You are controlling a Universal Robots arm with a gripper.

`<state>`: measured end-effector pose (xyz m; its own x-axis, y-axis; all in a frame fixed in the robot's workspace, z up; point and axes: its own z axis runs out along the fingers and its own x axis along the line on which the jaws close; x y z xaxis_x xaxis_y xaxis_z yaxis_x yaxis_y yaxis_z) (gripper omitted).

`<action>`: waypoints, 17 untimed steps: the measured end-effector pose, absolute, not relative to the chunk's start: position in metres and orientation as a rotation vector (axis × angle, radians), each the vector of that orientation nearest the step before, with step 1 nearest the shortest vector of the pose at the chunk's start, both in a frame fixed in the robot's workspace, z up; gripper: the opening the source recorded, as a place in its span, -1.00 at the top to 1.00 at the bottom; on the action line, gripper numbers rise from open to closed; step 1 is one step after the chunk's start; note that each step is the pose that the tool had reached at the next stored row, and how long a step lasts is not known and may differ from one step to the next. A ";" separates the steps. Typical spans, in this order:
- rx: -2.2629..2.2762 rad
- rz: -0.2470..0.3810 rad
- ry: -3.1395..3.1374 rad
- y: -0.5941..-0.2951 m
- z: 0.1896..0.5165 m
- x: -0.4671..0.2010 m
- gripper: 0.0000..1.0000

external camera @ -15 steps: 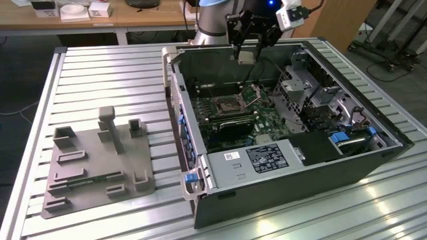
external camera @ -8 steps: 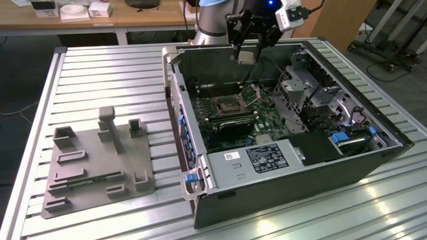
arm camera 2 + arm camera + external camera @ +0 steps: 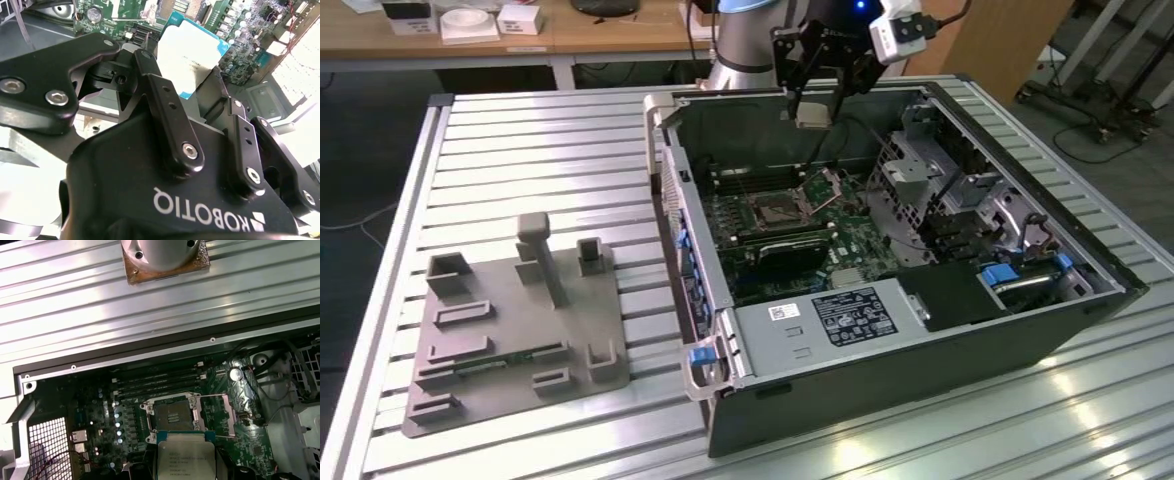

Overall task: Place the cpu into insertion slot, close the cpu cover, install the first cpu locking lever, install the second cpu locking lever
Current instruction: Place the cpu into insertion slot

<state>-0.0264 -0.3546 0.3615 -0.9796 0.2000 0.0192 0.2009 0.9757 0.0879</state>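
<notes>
Picking up the cpu is finished. Inside the open black metal computer case (image 3: 921, 370), the square, silver-rimmed insertion slot (image 3: 781, 211) lies bare, and just to its right in the exterior view the thin silvery cpu cover (image 3: 829, 184) is tilted up. The black fingers (image 3: 165, 100) clamp the small, flat, silvery-beige cpu (image 3: 192, 52) between them, well above the slot.

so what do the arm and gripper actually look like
The arm is a silver-grey tube. The gripper is matt black, with linked bar jaws fastened by silver screws and white lettering on its body. A white box is mounted beside it.
</notes>
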 end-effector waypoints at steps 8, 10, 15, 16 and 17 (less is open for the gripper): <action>-0.352 -0.140 -3.109 -0.355 0.361 -0.026 -0.08; -0.362 -0.140 -3.109 -0.355 0.361 -0.026 -0.08; -0.393 -0.141 -3.106 -0.355 0.361 -0.026 -0.08; -0.399 -0.141 -3.105 -0.355 0.361 -0.026 -0.08; -0.406 -0.141 -3.104 -0.355 0.361 -0.027 -0.08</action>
<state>-0.0265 -0.3546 0.3613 -0.9664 0.2562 0.0192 0.2569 0.9624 0.0879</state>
